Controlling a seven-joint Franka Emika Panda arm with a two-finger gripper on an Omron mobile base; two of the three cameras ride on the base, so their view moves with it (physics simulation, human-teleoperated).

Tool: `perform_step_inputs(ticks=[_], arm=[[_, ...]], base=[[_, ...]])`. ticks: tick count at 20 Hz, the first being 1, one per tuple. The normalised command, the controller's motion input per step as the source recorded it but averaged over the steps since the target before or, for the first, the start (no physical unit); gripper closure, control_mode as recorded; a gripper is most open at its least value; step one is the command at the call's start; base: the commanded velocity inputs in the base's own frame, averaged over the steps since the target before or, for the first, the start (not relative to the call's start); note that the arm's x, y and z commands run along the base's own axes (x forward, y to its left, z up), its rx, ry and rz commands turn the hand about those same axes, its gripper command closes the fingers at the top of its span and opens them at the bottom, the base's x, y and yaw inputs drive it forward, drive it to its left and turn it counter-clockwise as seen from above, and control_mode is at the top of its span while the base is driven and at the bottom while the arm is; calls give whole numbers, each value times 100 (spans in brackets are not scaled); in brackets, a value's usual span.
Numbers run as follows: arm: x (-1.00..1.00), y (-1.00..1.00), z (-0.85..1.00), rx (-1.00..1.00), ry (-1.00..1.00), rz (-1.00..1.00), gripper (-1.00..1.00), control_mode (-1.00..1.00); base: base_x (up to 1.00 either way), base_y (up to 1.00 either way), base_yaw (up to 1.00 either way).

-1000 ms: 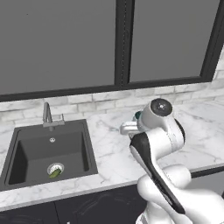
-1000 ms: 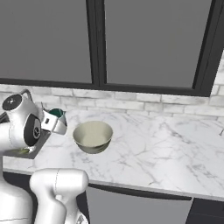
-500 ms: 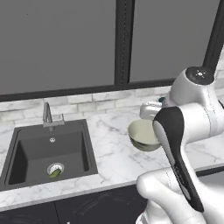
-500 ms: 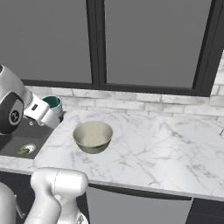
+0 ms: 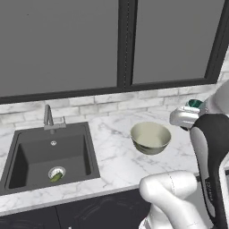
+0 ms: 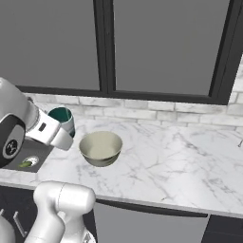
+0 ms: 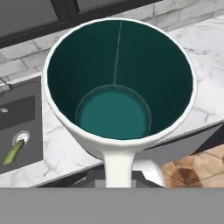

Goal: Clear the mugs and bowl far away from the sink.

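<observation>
The gripper is clenched on the mug, a white one with a dark teal inside, and holds it in the air above the counter. In the hand view the mug opens straight toward the camera, so its long axis runs along the line of the gripper; its white handle points to the bottom of that view, between the fingers. In the right base view the mug stands roughly upright, mouth up, just left of the bowl and apart from it. In the left base view the mug peeks out at the end of the hand, right of the bowl. The bowl sits upright on the marble, mouth up, right of the sink, whose drain holds a small green thing.
</observation>
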Motion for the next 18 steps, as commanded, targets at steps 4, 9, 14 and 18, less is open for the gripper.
perform_step_inputs(ticks=[4,9,14,18], arm=[[-9,-2,63,-5,6,6,100,-100],[0,6,64,-17,16,9,100,-100],[0,17,24,-15,17,10,100,-100],[0,24,11,-16,8,8,100,-100]], base=[[0,0,0],[0,0,0],[0,0,0],[0,0,0]])
